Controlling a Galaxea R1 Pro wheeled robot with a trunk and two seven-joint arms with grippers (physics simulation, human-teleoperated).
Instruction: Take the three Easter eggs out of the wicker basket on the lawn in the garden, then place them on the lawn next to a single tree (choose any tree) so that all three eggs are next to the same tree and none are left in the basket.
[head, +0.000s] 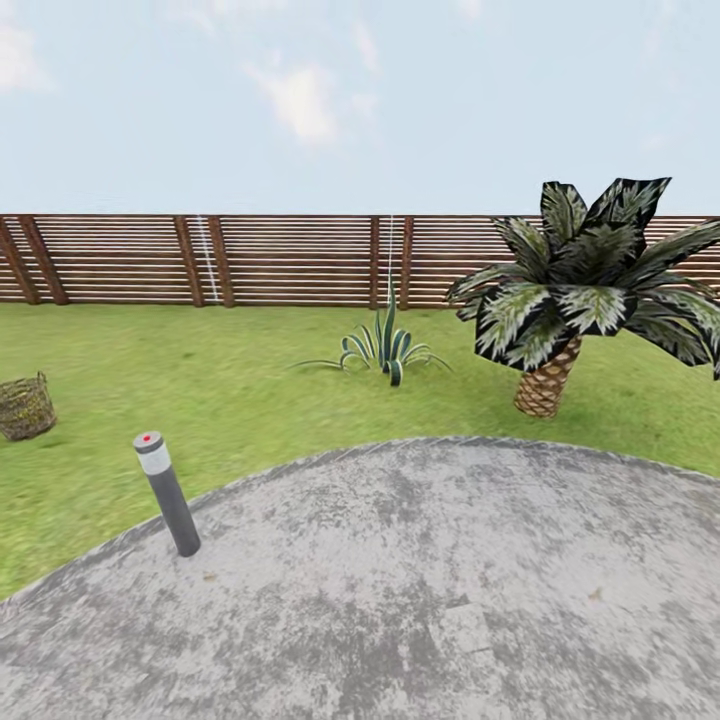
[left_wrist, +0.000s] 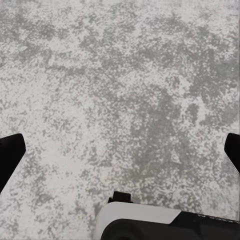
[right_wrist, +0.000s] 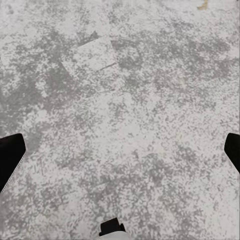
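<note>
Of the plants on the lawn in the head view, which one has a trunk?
The palm-like plant at the right, rising from a scaly brown trunk. The spiky striped plant near the fence fans its leaves straight out of the grass.

- wicker basket: brown, see-through weave
- lawn: mottled bright green
- patio: grey, blotchy
- fence: brown slats
- bollard: dark grey, pale band, red dot
</note>
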